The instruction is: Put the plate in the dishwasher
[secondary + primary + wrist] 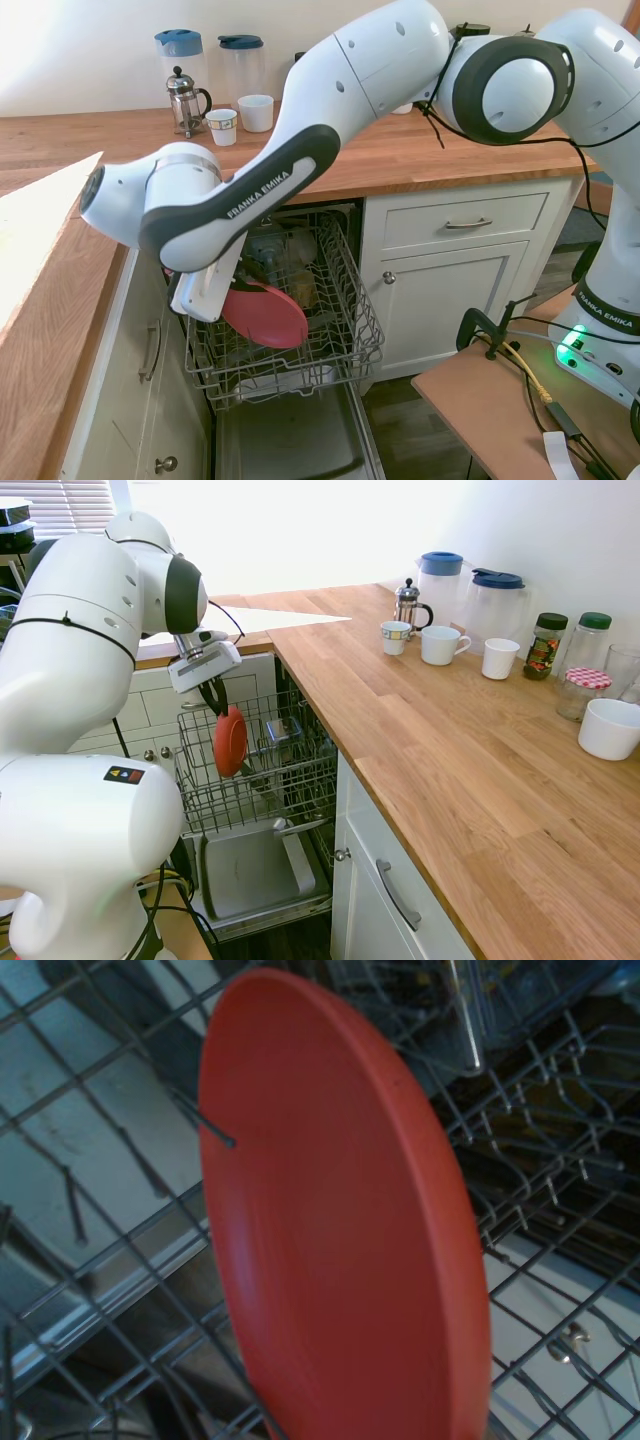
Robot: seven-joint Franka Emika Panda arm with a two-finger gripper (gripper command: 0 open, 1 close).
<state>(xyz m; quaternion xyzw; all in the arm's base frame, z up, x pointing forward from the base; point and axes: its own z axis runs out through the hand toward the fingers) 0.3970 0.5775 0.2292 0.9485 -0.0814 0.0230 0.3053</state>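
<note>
Gripper (217,702) clamped on top edge of the plate (230,741), which hangs on edge straight below it, over the pulled-out wire rack (262,780) of the dishwasher (255,875). In wrist view the plate (340,1220) fills most of the frame w/ rack tines right behind & around it; one tine tip shows in front of its face. Whether the lower rim touches the rack: can't tell.

Around: clear container (284,729) just beside the plate, further into the rack, w/ upright tines between. Open door panel lies flat below the gripper.

Counter (440,740) well apart, off to the side: 2 blue-lid jugs (470,598), 1 French press (409,604), 3 white cups (445,645), 1 white bowl (609,728), 2 green-lid jars (570,640), 1 jar w/ checked lid (583,691).
</note>
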